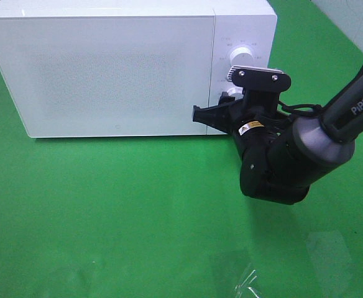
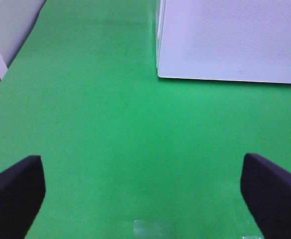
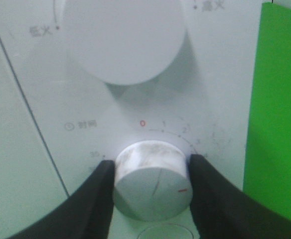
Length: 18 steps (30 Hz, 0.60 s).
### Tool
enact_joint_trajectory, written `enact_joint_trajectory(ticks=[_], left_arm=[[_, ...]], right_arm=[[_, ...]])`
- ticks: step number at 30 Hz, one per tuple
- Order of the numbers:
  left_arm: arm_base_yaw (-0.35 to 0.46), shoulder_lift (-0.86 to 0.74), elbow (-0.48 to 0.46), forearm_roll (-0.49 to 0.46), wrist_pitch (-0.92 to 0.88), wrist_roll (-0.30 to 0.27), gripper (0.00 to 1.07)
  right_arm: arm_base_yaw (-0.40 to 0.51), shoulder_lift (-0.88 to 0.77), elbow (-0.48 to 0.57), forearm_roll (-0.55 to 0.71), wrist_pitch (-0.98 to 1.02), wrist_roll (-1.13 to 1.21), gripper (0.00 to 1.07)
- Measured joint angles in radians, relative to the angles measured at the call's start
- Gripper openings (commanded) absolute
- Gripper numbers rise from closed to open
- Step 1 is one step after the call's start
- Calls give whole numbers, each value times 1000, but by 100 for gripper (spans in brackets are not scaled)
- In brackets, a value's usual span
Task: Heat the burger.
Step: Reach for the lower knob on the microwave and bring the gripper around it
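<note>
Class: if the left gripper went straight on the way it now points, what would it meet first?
Probably only the green table; the white microwave sits just off the left gripper's line, though depth is unclear.

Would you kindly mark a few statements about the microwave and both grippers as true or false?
1. The microwave has its door standing open. False: the door is shut.
2. The right gripper is closed on the lower knob. True.
3. The left gripper is holding something. False: it is open and empty above the green table.
4. The microwave stands on the green table. True.
</note>
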Motion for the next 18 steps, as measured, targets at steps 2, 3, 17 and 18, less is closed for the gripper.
enact_joint_trajectory(ticks=[2, 3, 17, 18], left_arm=[[0, 0, 0, 0, 0, 0, 100], [0, 0, 0, 0, -1, 0, 100], [0, 0, 0, 0, -1, 0, 100], [0, 0, 0, 0, -1, 0, 100]], right_arm=[[0, 0, 0, -5, 0, 43, 0], [-1, 0, 3, -18, -1, 131, 0], [-3, 0, 13, -57, -14, 1219, 0], [-3, 0, 13, -57, -14, 1219, 0]])
